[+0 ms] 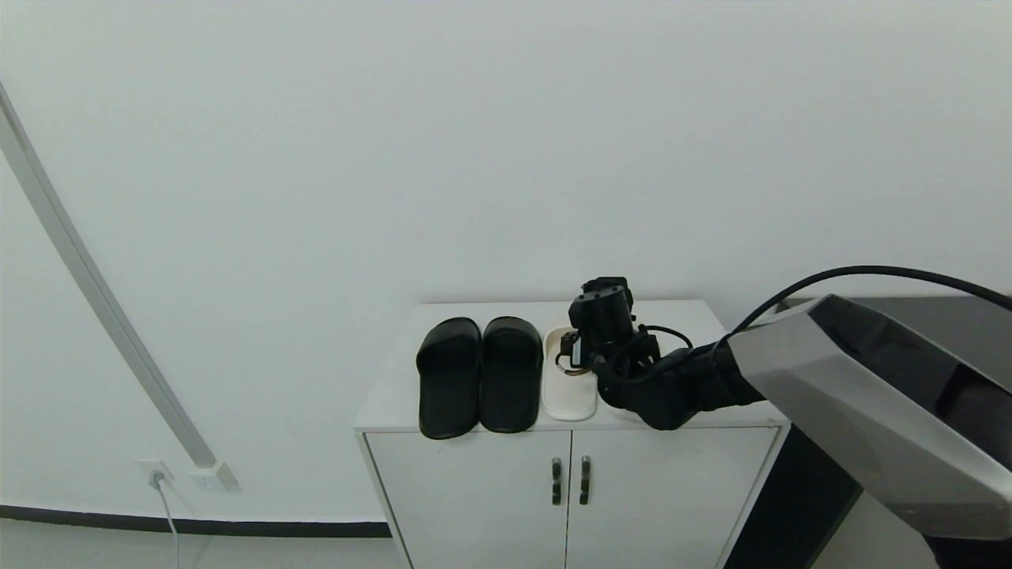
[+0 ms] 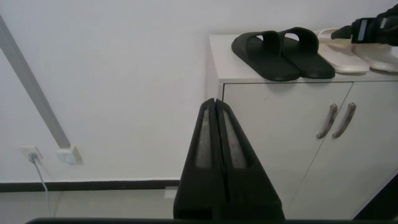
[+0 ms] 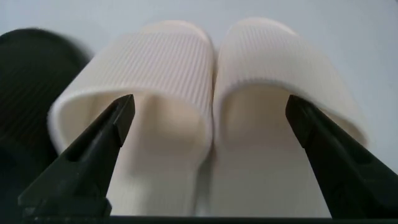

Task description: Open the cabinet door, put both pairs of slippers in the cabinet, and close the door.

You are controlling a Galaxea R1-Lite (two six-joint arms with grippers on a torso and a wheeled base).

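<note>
A white cabinet [image 1: 474,490] stands against the wall with both doors shut; its two dark handles [image 1: 570,480] meet in the middle. On its top, the black slippers [image 1: 480,375] lie side by side at the left and the white slippers [image 1: 568,391] right beside them. My right gripper [image 1: 573,356] hovers over the white slippers [image 3: 211,81], open, one finger [image 3: 93,162] at the opening under each slipper's strap. My left gripper [image 2: 215,149] is shut and empty, low and to the left of the cabinet front [image 2: 280,124], with the black slippers [image 2: 283,50] above and beyond it.
A grey conduit [image 1: 87,276] runs slantwise down the wall at the left to a socket [image 1: 154,472] with a cable. A dark surface [image 1: 957,316] adjoins the cabinet on the right. Bare floor lies left of the cabinet.
</note>
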